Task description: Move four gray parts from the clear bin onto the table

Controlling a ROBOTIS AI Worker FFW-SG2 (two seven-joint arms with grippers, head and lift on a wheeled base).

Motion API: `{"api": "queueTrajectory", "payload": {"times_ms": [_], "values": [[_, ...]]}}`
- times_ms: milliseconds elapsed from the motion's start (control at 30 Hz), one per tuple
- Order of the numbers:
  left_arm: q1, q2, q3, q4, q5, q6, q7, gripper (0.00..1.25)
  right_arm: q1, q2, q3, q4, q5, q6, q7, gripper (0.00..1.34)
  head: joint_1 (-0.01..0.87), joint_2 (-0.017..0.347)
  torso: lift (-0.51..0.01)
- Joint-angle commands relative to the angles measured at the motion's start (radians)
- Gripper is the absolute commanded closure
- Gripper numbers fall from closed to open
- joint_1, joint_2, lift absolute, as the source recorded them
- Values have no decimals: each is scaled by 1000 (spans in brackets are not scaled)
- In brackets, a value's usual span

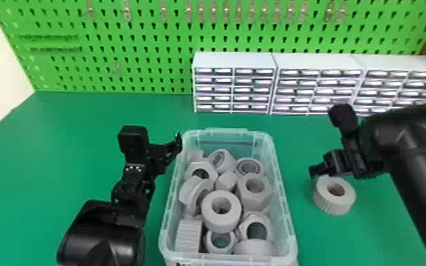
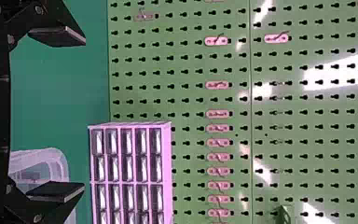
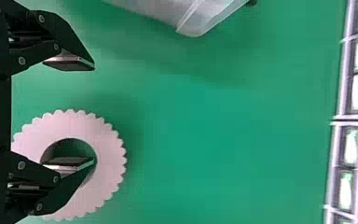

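**Ribbed gray ring (image 1: 332, 206) on the table (image 1: 63, 141), right of the clear bin (image 1: 285, 198)**

Behind the green table rises a green pegboard (image 1: 138, 56), with white drawer cabinets (image 1: 233, 62) before it. The bin holds a jumble of gray parts (image 1: 221, 223) (nuts and rings, mostly). The left gripper (image 1: 162, 154) hangs just left of the bin, fingers wide apart. The right gripper (image 1: 316, 170), about half open, is at the flat-lying ribbed gray ring; in its wrist view one finger overlaps the hole.

Clear bin (image 1: 223, 258) cut off by the head view's bottom edge.
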Motion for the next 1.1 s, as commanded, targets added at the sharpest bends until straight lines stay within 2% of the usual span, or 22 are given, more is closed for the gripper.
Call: {"api": "queueTrajectory", "payload": {"times_ms": [0, 433, 667, 967, 1067], "values": [[2, 0, 3, 0, 0, 0, 0, 180, -18, 0, 15, -64, -14, 35, 0, 535, 693, 72, -52], [5, 0, 5, 0, -2, -2, 0, 180, -48, 3, 35, -191, -94, 21, 0, 532, 693, 72, -52], [5, 0, 3, 0, -2, -2, 0, 180, -78, 11, 65, -208, -131, -5, 0, 472, 693, 72, -52], [5, 0, 3, 0, -3, -2, 0, 180, -113, 18, 122, -210, -180, -46, 0, 295, 693, 72, -52], [5, 0, 2, 0, -3, -2, 0, 180, -122, 20, 139, -210, -203, -55, 0, 294, 693, 72, -52]]}}
